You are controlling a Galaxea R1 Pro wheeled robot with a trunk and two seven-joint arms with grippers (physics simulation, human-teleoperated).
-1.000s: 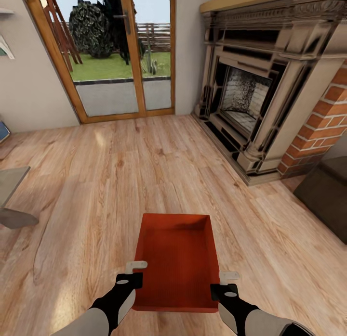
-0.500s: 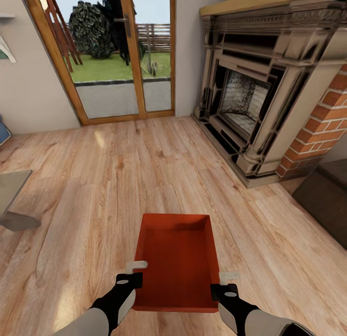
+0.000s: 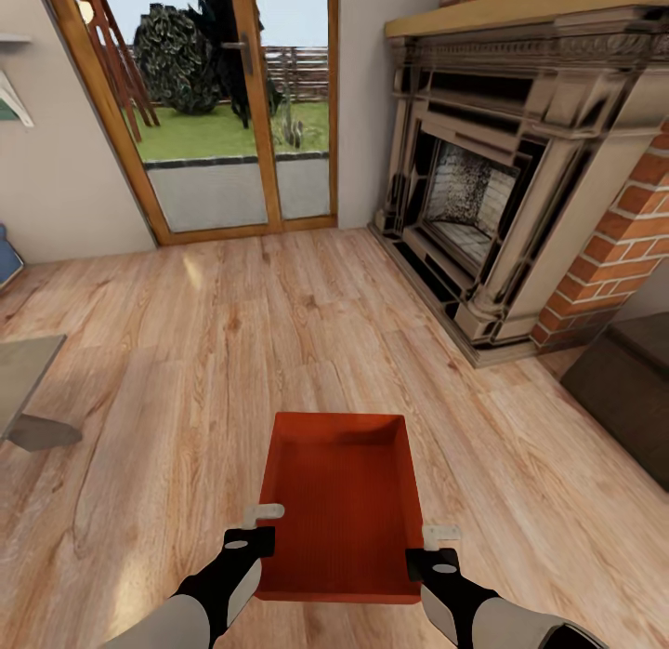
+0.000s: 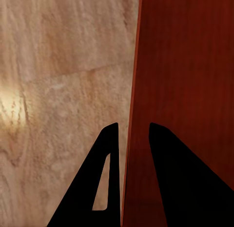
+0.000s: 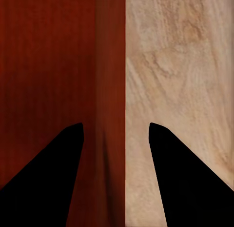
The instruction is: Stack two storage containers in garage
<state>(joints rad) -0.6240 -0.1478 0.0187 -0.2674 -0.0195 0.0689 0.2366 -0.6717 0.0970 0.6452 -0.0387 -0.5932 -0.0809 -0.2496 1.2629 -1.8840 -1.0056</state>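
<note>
1. Bin (image 3: 340,509): orange-red, rectangular, open-topped, with thin plain walls and a finely ribbed bottom. I hold it level in front of me, above the floor, one long side in each of my grippers. The interior is bare.

2. Left gripper (image 3: 264,526): black wrist with pale finger tabs, set on the bin's left wall near the corner closest to me. In the left wrist view, my two dark tapered fingers (image 4: 109,168) straddle the thin wall edge, one inside, one outside, clamped on the wall.

3. Right gripper (image 3: 429,547): same build, set on the bin's right wall near the closest corner. In the right wrist view, the dark fingers (image 5: 66,158) stand on either side of the wall with a wider gap; whether the pads press the wall, I cannot tell for sure, though the bin hangs level between both grips.

4. Floor (image 3: 204,351): light wood planks, warm grain with knots, glossy patches of glare.

5. Fireplace (image 3: 492,193): at the right, a carved surround in cream and dark tones, stepped mouldings, speckled firebox back, flat tan mantel, red brick flank.

6. Door (image 3: 214,110): ahead, glazed, in an orange wooden frame, grass and a dark bush beyond.

7. Dark block (image 3: 632,389): low, boxy, matte brown, at the right edge beside the brick.

8. Grey slab (image 3: 23,379): flat, angled, at the left edge.
</note>
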